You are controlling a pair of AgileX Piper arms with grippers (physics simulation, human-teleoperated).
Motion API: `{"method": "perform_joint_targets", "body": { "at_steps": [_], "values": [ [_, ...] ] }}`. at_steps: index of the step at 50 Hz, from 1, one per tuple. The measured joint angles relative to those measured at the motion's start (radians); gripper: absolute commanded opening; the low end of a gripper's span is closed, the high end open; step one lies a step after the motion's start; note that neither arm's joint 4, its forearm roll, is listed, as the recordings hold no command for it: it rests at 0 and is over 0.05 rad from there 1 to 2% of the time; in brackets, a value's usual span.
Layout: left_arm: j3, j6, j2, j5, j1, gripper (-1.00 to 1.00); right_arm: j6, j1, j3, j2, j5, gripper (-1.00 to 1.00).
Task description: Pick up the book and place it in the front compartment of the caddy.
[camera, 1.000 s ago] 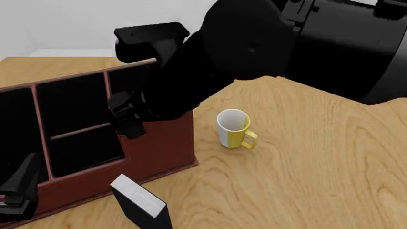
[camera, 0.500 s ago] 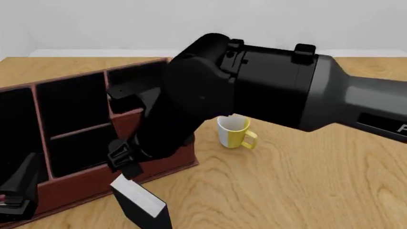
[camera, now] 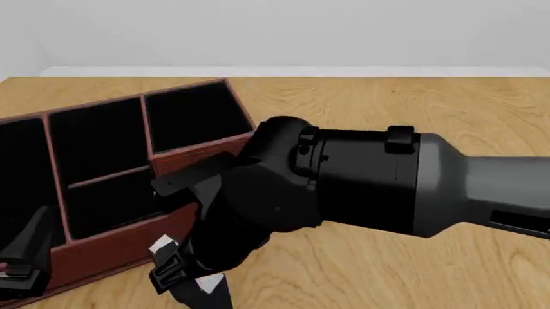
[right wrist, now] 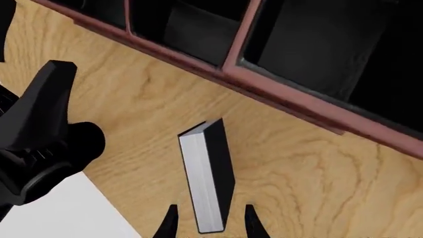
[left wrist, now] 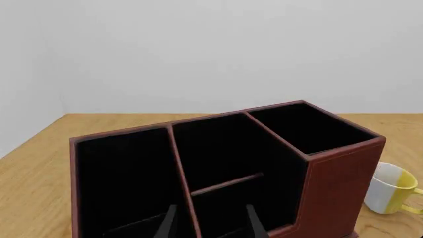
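A simulated wooden counter (camera: pixel 447 270) carried a reddish-brown leather-look caddy (camera: pixel 103 248) at nine o'clock in the front view. The black-covered book (right wrist: pixel 210 173) stood on its edge on the counter just outside the caddy's front wall, white pages showing, at seven o'clock. The right pincer (right wrist: pixel 207 223) hung directly over it, fingers spread to either side, not yet touching. The left pincer (left wrist: pixel 208 223) was parted and empty in front of the caddy. A yellow and white mug (left wrist: pixel 395 189) stood beside the caddy. Grasping, lifting and placing all remained.
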Motion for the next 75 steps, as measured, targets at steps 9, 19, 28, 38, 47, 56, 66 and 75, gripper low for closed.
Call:
{"method": "perform_joint_targets", "body": {
  "at_steps": [9,19,28,38,47,56,66,75],
  "values": [
    [0.0,0.0,0.0,0.0,0.0,1.0,-0.013,0.008,0.034,0.01,-0.015,1.0],
    [0.0,0.0,0.0,0.0,0.0,1.0,-0.058,0.002,0.047,0.039,-0.023,1.0],
    [0.0,0.0,0.0,0.0,0.0,1.0,-0.07,0.006,0.06,0.059,-0.043,1.0],
    [0.0,0.0,0.0,0.0,0.0,1.0,-0.068,0.026,0.082,0.064,-0.067,-1.0],
    [0.0,0.0,0.0,0.0,0.0,1.0,-0.071,0.04,0.088,0.056,-0.064,-1.0],
    [0.0,0.0,0.0,0.0,0.0,1.0,-0.132,0.036,0.004,0.054,-0.006,-1.0],
    [0.0,0.0,0.0,0.0,0.0,1.0,-0.182,0.04,-0.093,0.038,0.064,-1.0],
    [0.0,0.0,0.0,0.0,0.0,1.0,-0.219,0.038,-0.158,0.017,0.116,-1.0]
  ]
}}
